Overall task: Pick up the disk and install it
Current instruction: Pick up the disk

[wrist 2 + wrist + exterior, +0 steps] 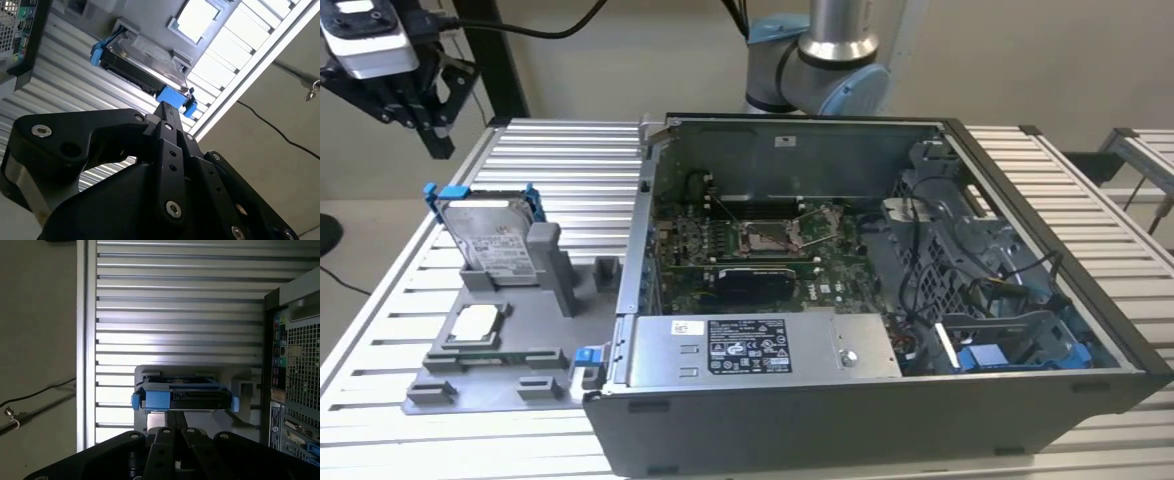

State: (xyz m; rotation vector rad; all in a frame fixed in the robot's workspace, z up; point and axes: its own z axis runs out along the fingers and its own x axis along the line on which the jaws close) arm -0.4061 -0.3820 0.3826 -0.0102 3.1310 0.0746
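– Where is the disk right now?
– It stands on edge in the grey holder, framed by its blue carrier. The holder sits on the slatted table, at the exterior view's left of the open computer case. A small square chip lies in the same holder, just in front of the disk.
– And the gripper?
– In both wrist views its black fingers look pressed together at the tips, with nothing between them. In the exterior view it hangs high in the upper left corner, well apart from the disk and touching nothing.
– Does it line up with the disk at all?
– In the first wrist view the fingertips point at the middle of the disk's edge; in the second wrist view they point towards one blue end of the carrier
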